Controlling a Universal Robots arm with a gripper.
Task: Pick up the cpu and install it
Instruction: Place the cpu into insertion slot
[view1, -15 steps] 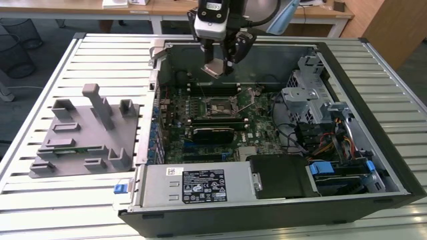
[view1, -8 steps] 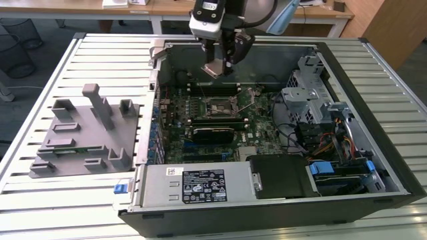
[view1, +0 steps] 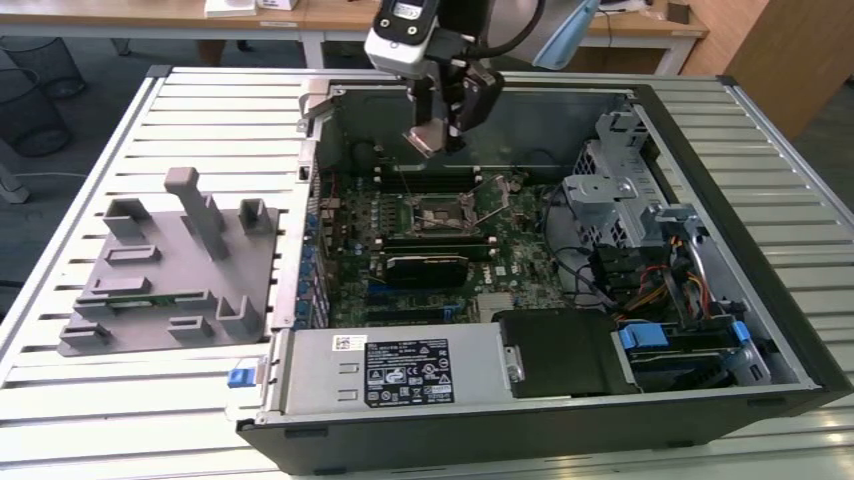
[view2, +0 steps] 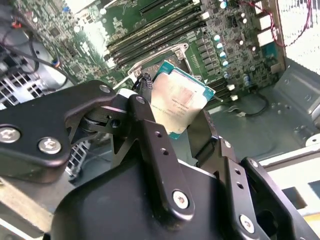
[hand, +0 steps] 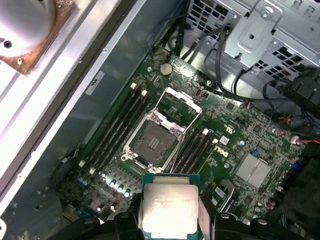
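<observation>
the gripper (view1: 438, 135) is clamped on the cpu (view1: 430, 138), its two fingers (view2: 142, 107) pressing on opposite edges of the chip. the cpu hangs in the air inside the open case (view1: 747, 130), above the socket (view1: 441, 213) and a little toward the case's back wall, well clear of the board (hand: 240, 135). in the first wrist view the empty socket lies just beyond the chip's far edge, its hinged frame (hand: 182, 100) swung open, and memory slots (hand: 117, 125) flank it on both sides.

the chip should be light and stiff, a thin plate with a metal lid. the lid looks smooth, so a hold on the faces would probably slip; the bare edges, where the fingers sit now, seem the right place. the contact side is likely delicate, and so is the socket bed, so it would want to go down flat and without force.

the cpu is square, so it has no true long axis. its shiny lid faces up toward the wrist in both wrist views, which puts the contact side toward the board. in the exterior view it looks somewhat tilted, not level with the socket. in the first wrist view its edges run at a slant to the socket's edges. i cannot make out a corner mark.
</observation>
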